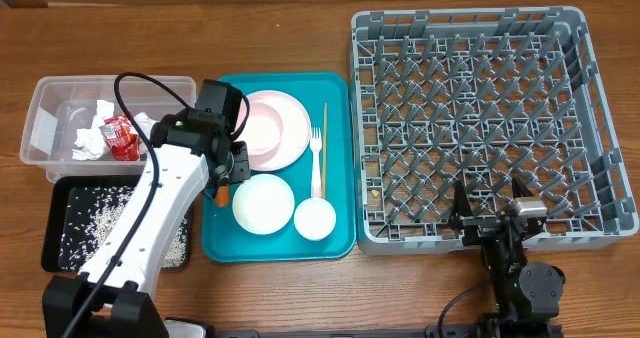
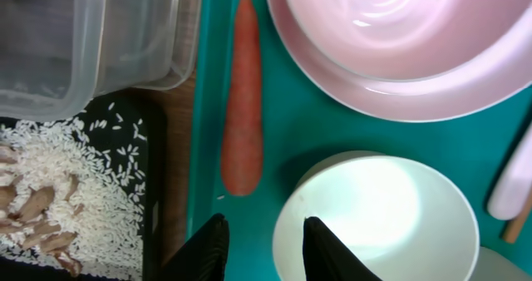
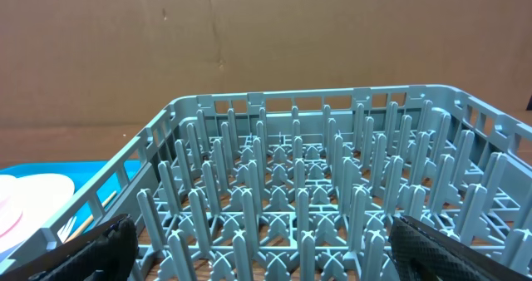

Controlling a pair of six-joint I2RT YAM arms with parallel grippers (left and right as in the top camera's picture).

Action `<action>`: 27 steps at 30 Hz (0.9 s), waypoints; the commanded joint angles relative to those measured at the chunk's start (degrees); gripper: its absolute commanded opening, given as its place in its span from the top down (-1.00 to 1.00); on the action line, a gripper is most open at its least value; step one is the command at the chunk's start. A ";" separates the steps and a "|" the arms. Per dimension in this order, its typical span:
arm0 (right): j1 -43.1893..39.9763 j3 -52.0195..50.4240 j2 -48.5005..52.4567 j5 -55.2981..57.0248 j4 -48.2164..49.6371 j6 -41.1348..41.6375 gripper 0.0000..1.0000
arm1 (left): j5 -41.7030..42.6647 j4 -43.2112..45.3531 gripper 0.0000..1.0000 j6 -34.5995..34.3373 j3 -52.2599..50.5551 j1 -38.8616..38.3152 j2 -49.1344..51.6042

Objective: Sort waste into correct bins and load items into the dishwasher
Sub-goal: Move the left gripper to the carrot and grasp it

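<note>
While the left gripper [image 2: 264,252] hangs slightly parted and empty, the carrot [image 2: 242,115] lies just ahead along the left edge of the teal tray [image 2: 332,140], seemingly lined up for pickup. The right gripper [image 3: 264,248] rests spread wide, empty, at the dish rack [image 3: 316,100].

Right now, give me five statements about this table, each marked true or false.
1. The carrot lies on the teal tray. True.
2. The left claw grips the carrot. False: it is open, holding nothing.
3. The red wrapper sits in the clear tub. True.
4. The pink plate stands in the dish rack. False: it lies on the teal tray.
5. The right claw is shut. False: it is open.
</note>
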 commanded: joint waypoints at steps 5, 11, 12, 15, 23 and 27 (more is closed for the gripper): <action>-0.20 -0.61 -0.66 -0.07 0.44 0.22 -1.00 | -2.27 1.92 0.31 -1.29 -1.49 0.35 0.13; -0.20 -0.61 -0.66 -0.07 0.44 0.22 -1.00 | -2.12 5.70 0.31 -2.75 -6.25 0.35 0.15; -0.20 -0.61 -0.66 -0.07 0.44 0.22 -1.00 | -2.21 7.02 0.31 -2.71 -7.39 0.35 0.15; -0.20 -0.61 -0.68 -0.07 0.44 0.22 -1.00 | -3.52 10.54 0.28 -2.69 -9.75 0.39 0.15; -0.22 -0.61 -0.68 -0.07 0.44 0.24 -1.00 | -4.46 17.92 0.20 -1.51 -11.04 0.42 0.26; -0.20 -0.61 -0.68 -0.07 0.44 0.22 -1.00 | -4.13 18.75 0.20 0.63 -11.04 0.42 1.01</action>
